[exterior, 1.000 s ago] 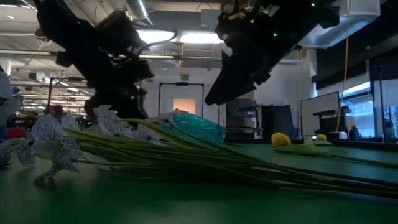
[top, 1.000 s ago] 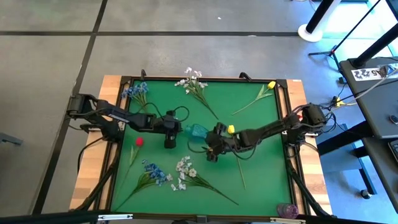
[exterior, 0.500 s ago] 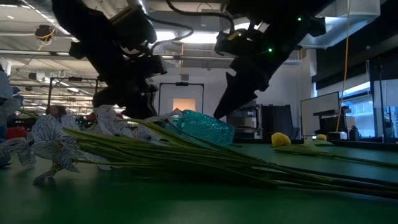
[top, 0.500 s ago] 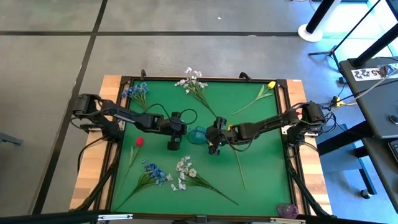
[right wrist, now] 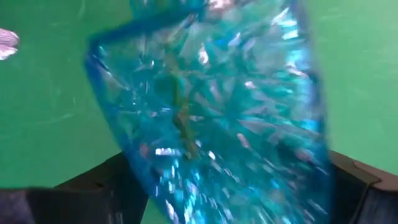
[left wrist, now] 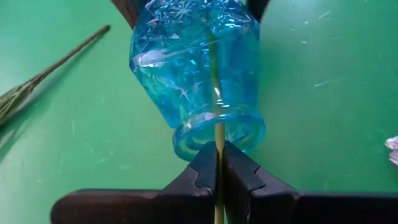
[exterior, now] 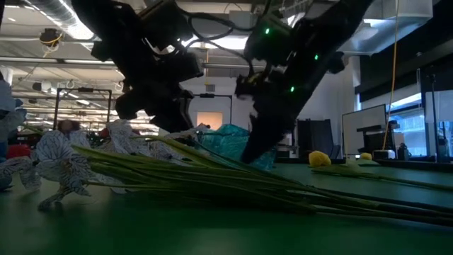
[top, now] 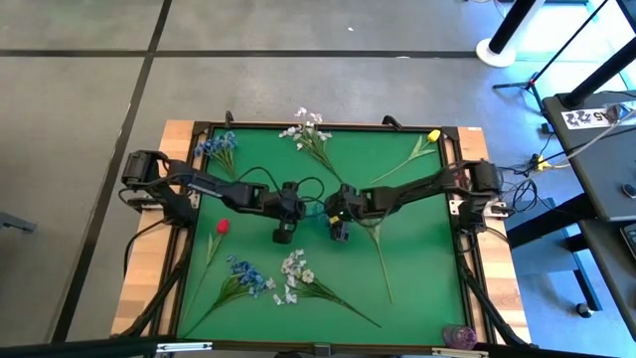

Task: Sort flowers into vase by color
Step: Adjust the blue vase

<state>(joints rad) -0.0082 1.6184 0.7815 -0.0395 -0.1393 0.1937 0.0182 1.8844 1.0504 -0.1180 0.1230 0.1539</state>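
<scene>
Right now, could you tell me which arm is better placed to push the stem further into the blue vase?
Left. The left gripper is shut on the stem, already threaded through the vase mouth; the right gripper is occupied holding the vase body.

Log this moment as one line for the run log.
left claw: shut on stem entering blue vase mouth | right claw: holds vase, mid-table | loose flowers: around mat

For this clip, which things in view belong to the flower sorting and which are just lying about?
Job: blue vase, held by right gripper; stem in it, pinched by left gripper; blue sprays, white sprays, yellow tulip, red tulip.
Lying about: small pinkish object; white stand base.
</scene>
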